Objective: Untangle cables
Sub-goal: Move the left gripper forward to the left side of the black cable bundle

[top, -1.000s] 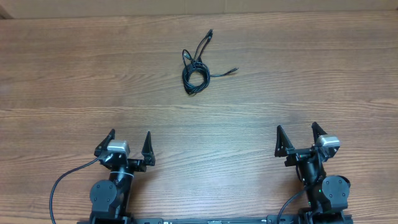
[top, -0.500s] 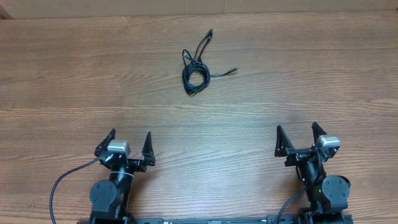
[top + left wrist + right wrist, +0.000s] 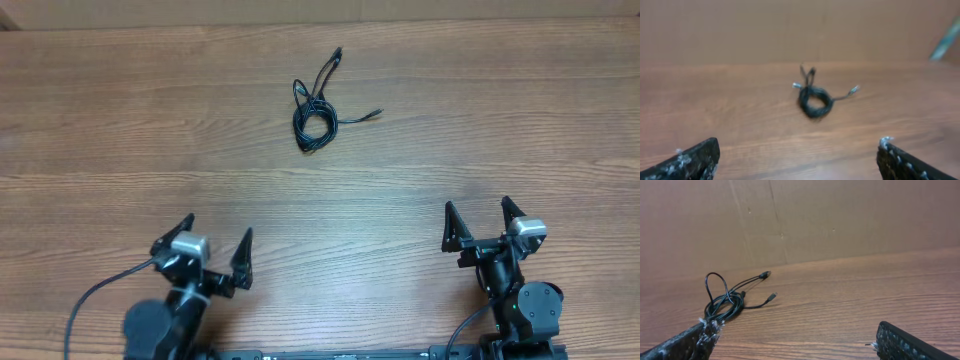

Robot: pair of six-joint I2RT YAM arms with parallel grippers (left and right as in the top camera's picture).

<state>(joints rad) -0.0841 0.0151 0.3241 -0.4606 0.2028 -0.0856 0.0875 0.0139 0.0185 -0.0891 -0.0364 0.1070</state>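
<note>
The cables point(image 3: 314, 115) lie as one small black coiled bundle at the far middle of the wooden table, with plug ends sticking out to the upper right and to the right. The same cables point(image 3: 814, 97) show blurred in the left wrist view, and the cables point(image 3: 726, 302) sit at the left in the right wrist view. My left gripper point(image 3: 218, 232) stands open near the front edge, far from the bundle, nothing between its fingers. My right gripper point(image 3: 477, 212) is open at the front right, also empty.
A brown cardboard wall point(image 3: 840, 220) runs along the table's far edge. A thicker black wire trails from the left gripper at the front.
The left arm has shifted and turned slightly at the front edge, its gripper now a little higher. The right arm and the cables have not moved.
</note>
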